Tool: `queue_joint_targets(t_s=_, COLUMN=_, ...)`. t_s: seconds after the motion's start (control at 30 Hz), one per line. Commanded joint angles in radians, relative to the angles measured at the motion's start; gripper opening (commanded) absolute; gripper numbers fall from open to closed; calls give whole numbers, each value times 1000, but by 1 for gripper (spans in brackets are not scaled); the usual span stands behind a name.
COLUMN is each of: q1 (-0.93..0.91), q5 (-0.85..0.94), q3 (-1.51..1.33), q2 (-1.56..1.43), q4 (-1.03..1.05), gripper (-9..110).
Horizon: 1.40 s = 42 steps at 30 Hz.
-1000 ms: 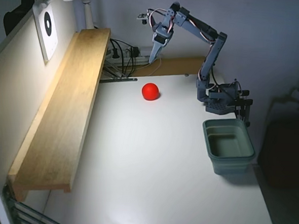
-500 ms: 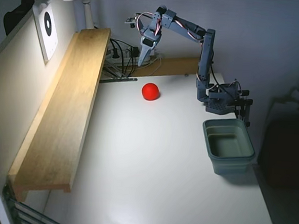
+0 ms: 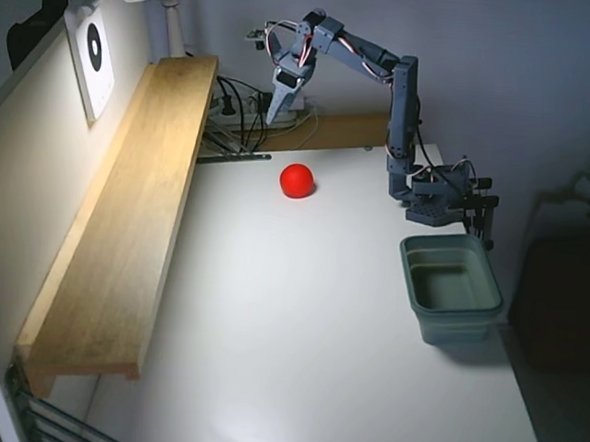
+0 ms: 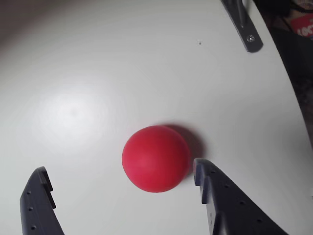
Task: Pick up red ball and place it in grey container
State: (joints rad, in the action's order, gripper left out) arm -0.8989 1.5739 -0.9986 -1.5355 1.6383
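The red ball (image 3: 296, 180) rests on the white table near its far side, and it fills the lower middle of the wrist view (image 4: 156, 158). My gripper (image 3: 273, 116) hangs in the air above and behind the ball, pointing down, apart from it. The wrist view shows the gripper (image 4: 121, 169) open, its two dark fingers wide on either side of the ball with nothing held. To the right, beside the arm's base, stands the grey container (image 3: 444, 248), and nothing is inside it.
A long wooden shelf (image 3: 125, 221) runs along the left wall. Cables (image 3: 244, 108) lie at the back behind the ball. The arm's base (image 3: 439, 198) sits just behind the container. The table's right edge drops off past the container. A metal bracket (image 4: 243, 24) shows at the table's edge.
The arm has swung left and stretched further out, carrying the gripper leftward and slightly down. Ball and container have not moved.
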Motion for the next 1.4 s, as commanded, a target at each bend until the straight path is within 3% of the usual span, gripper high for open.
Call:
queue_joint_targets(t_s=0.0, q1=-21, q5=-3, q3=87, q2=30, q4=4, gripper=38)
queue_joint_targets(t_s=0.17, q1=-21, q5=-3, q3=143, q2=83, q4=6, gripper=38)
queue_joint_targets(t_s=1.37, q1=-21, q5=-3, q3=-748, q2=-84, q4=-718, gripper=38)
